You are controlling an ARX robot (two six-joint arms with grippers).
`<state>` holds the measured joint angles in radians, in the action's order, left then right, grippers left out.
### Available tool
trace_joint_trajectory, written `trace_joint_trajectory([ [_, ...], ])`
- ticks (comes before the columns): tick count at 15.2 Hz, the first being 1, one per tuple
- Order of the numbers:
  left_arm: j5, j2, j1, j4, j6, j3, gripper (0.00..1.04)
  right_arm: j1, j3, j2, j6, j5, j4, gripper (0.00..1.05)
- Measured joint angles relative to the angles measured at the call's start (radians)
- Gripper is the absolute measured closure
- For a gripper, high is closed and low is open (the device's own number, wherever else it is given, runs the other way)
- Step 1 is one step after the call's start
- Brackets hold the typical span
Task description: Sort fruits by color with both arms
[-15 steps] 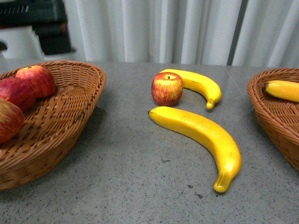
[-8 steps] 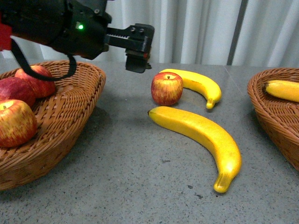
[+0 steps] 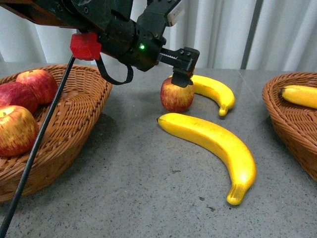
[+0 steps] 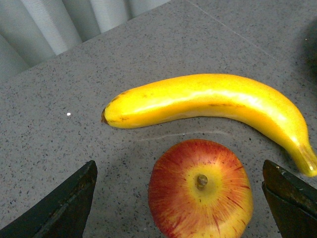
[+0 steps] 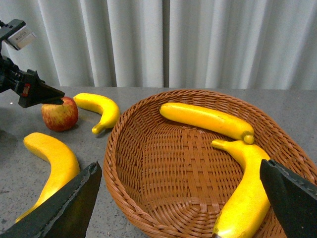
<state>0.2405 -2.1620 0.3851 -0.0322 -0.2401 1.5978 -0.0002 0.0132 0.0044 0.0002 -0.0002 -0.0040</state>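
Black two-finger left gripper (image 3: 181, 78) spread wide over the glossy red-and-yellow apple (image 3: 177, 97) on the grey speckled table (image 3: 124, 168) — short curved yellow banana (image 3: 214, 92) just behind it — right gripper (image 5: 178, 198) also wide

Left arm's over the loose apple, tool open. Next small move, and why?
Likely lower the left tool straight down around the apple. In the left wrist view the apple sits stem-up between the open fingers. The front view shows the tool just above it, not around it. The banana lies close beside, so avoid drifting sideways.
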Motion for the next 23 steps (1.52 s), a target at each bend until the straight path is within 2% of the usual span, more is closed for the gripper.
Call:
trace_joint_trajectory([
  [7, 0.007, -0.085, 0.019, 0.072, -0.047, 0.045, 0.08, 0.000, 0.000, 0.000, 0.000, 0.000, 0.000, 0.07],
  [8, 0.007, -0.085, 0.019, 0.065, -0.050, 0.046, 0.22, 0.000, 0.000, 0.000, 0.000, 0.000, 0.000, 0.07],
  [9, 0.008, -0.085, 0.019, 0.063, -0.050, 0.046, 0.31, 0.000, 0.000, 0.000, 0.000, 0.000, 0.000, 0.07],
  [11, 0.003, -0.084, 0.019, 0.048, -0.050, 0.042, 0.38, 0.000, 0.000, 0.000, 0.000, 0.000, 0.000, 0.07],
  [13, -0.032, -0.054, 0.018, 0.008, -0.051, 0.008, 0.39, 0.000, 0.000, 0.000, 0.000, 0.000, 0.000, 0.07],
  [17, -0.200, 0.159, 0.004, -0.120, -0.039, -0.113, 0.39, 0.000, 0.000, 0.000, 0.000, 0.000, 0.000, 0.07],
  [19, -0.348, 0.314, -0.027, -0.169, 0.052, -0.223, 0.39, 0.000, 0.000, 0.000, 0.000, 0.000, 0.000, 0.07],
  [21, -0.457, 0.418, -0.074, -0.183, 0.153, -0.351, 0.39, 0.000, 0.000, 0.000, 0.000, 0.000, 0.000, 0.07],
  [23, -0.486, 0.481, -0.134, -0.211, 0.246, -0.490, 0.39, 0.000, 0.000, 0.000, 0.000, 0.000, 0.000, 0.07],
])
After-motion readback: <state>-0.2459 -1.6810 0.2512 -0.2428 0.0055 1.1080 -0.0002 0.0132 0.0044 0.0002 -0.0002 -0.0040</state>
